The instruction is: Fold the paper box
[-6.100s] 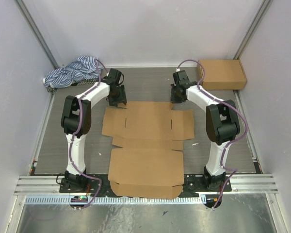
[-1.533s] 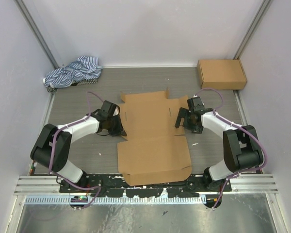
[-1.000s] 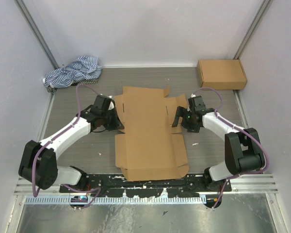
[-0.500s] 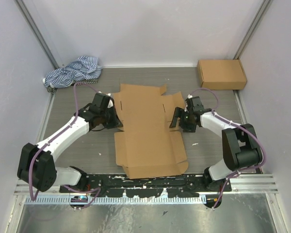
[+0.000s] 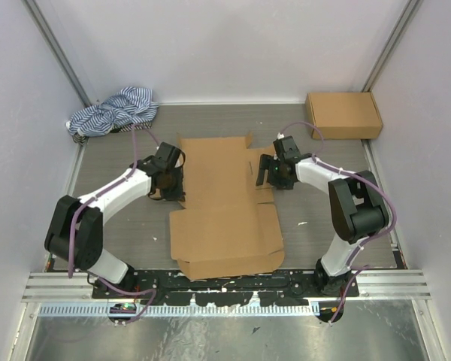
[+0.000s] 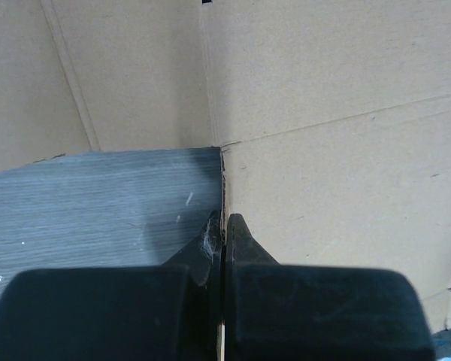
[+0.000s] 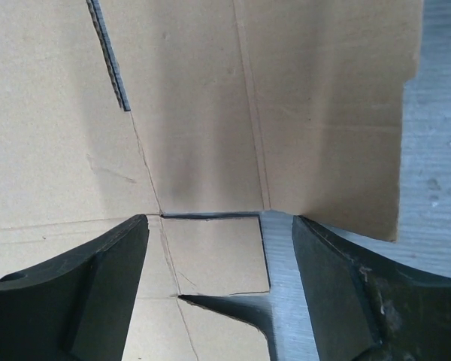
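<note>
Brown paper box (image 5: 224, 207), unfolded, mid-table, side flaps raised

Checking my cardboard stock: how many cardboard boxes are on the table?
2. The paper box lies mostly flat mid-table; a closed cardboard box sits in the far right corner. None seems hidden.

Paper box (image 5: 222, 203) lies mid-table (image 5: 120, 226), running from just ahead of the arm bases back towards the centre. Left gripper (image 5: 178, 195) sits at its left edge, pinched onto the cardboard there. Right gripper (image 5: 263, 170) sits opposite, at the right edge, fingers spread above a flap. Cloth (image 5: 113, 111) is heaped in the back-left corner. Second cardboard box (image 5: 343, 114) lies back-right, well apart.
</note>
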Tool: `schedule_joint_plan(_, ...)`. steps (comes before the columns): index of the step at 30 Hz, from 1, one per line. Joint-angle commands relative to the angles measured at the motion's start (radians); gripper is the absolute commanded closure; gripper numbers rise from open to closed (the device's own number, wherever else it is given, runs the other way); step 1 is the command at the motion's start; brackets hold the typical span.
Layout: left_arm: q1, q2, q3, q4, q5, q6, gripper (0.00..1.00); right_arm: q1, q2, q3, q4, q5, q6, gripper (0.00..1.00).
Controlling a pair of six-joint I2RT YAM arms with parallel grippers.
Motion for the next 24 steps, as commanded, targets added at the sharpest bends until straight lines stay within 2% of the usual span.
schedule_joint_plan(1,0.001,0.043,0.042,-0.009,-0.041,0.042,1.0,0.053,0.056,0.028,-0.038,0.069,-0.011,0.18)
schedule_joint_plan(10,0.001,0.12,0.027,0.046,-0.026,0.037,1.0,0.149,0.056,0.015,-0.071,0.136,0.031,0.19)
schedule_joint_plan(24,0.001,0.231,0.013,0.124,-0.01,0.016,1.0,0.165,-0.017,0.027,-0.2,0.303,0.085,0.18)
